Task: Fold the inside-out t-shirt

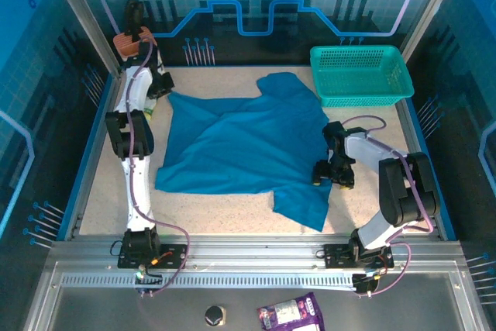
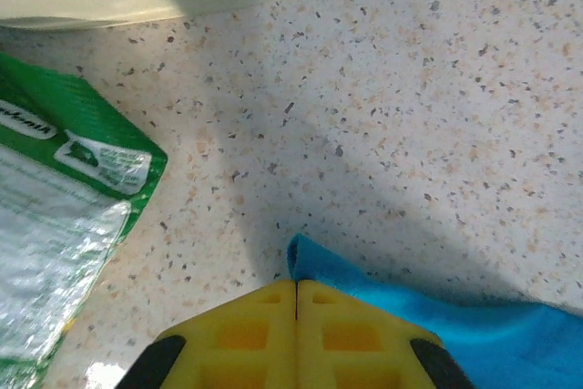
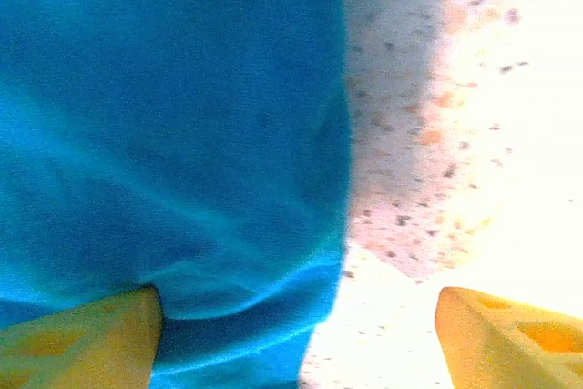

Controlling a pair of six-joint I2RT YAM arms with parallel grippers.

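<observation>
The inside-out t-shirt (image 1: 240,145) lies spread and wrinkled across the middle of the speckled table, one sleeve pointing to the far right. At its far-left corner sits my left gripper (image 1: 161,84). In the left wrist view its yellow fingers (image 2: 246,334) are pressed together, with the blue corner of the t-shirt (image 2: 314,261) pinched at their tips. My right gripper (image 1: 324,174) is low at the shirt's right edge. Its yellow fingers (image 3: 82,339) stand wide apart, and the cloth's edge (image 3: 273,298) lies between them, ungripped.
A teal mesh basket (image 1: 360,75) stands at the far right corner. A green and white packet (image 2: 55,225) lies on the table left of my left gripper. A purple packet (image 1: 291,315) rests on the metal ledge in front of the arm bases.
</observation>
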